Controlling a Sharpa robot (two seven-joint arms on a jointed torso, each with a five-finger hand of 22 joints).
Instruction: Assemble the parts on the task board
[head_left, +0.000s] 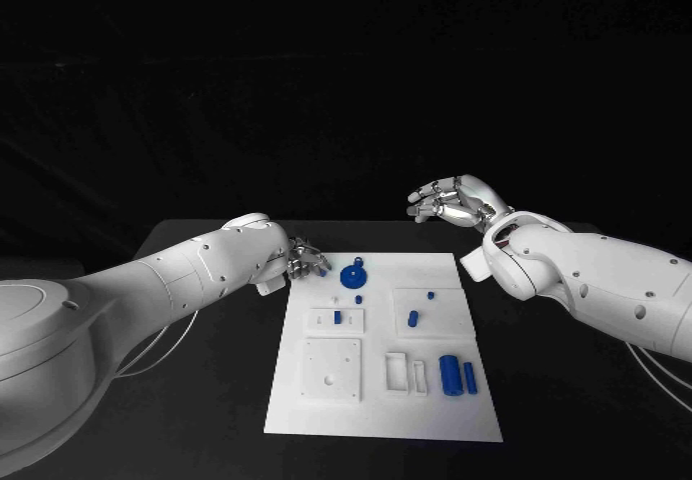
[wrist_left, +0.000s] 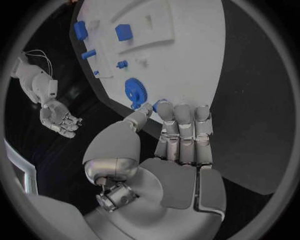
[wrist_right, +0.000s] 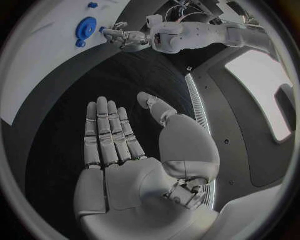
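The white task board (head_left: 433, 410) lies mid-table. On its far part sits a blue gear (head_left: 355, 277) (wrist_left: 135, 91) (wrist_right: 85, 28). My left hand (head_left: 303, 258) (wrist_left: 178, 145) (wrist_right: 128, 39) hovers at the board's far left corner, just left of the gear. Its thumb and forefinger reach around a small blue part (wrist_left: 156, 102) (wrist_right: 102, 30) while the other fingers lie straight together. Two blue cylinders (head_left: 457, 375) lie near the right front. Smaller blue pieces (head_left: 413, 318) stand in white blocks mid-board. My right hand (head_left: 454, 203) (wrist_right: 119, 150) (wrist_left: 59, 117) is raised beyond the far right corner, fingers together and holding nothing.
White fixture blocks (head_left: 332, 368) with holes and slots occupy the board's front half. Black table (head_left: 577, 400) surrounds the board on all sides. My right forearm (head_left: 606, 285) reaches along the board's right edge.
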